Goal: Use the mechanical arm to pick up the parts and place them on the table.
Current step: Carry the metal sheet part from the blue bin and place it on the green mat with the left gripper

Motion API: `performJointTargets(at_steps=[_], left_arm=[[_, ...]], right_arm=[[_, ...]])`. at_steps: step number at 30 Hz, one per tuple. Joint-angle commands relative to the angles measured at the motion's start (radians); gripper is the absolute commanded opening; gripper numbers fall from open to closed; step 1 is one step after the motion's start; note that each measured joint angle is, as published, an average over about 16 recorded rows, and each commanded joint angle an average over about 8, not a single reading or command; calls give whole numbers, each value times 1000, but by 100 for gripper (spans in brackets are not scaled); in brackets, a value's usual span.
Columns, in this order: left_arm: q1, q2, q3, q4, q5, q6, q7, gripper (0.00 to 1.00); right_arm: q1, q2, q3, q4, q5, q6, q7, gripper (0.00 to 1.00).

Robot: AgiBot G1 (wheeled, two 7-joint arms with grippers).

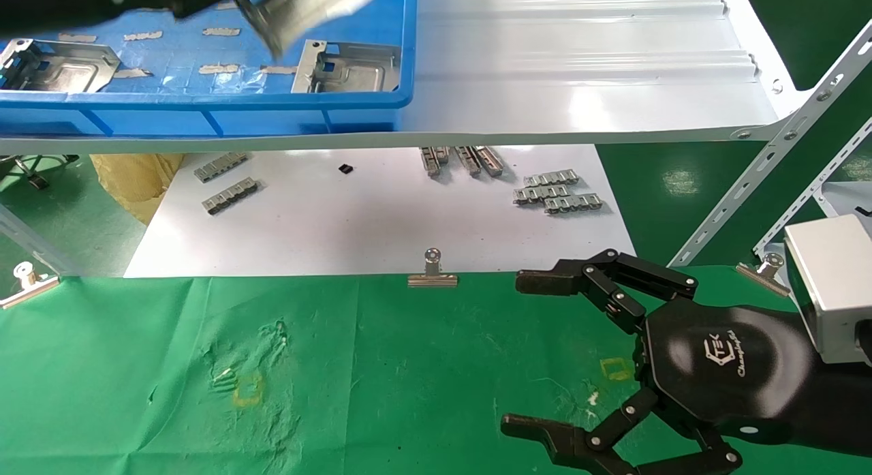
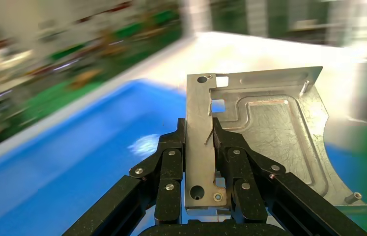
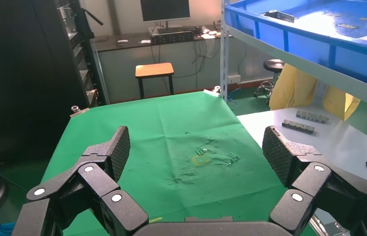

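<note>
Silvery part (image 2: 265,132) pinched in left gripper (image 2: 206,162), apparently above blue bin (image 1: 204,114); right gripper (image 1: 545,352) agape.

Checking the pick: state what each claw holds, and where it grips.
The left claw pinches a stamped sheet-metal plate by its folded edge flange, above the blue bin. The right claw holds nothing.
</note>
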Motion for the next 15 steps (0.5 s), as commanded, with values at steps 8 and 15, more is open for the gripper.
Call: performJointTargets(at_steps=[8, 15], left_arm=[[115, -77, 48, -191, -92, 204, 85, 0], [272, -215, 167, -424, -245, 198, 121, 0]], right_arm=[[0, 0, 0, 0, 0, 0, 0, 100], [0, 0, 0, 0, 0, 0, 0, 100]])
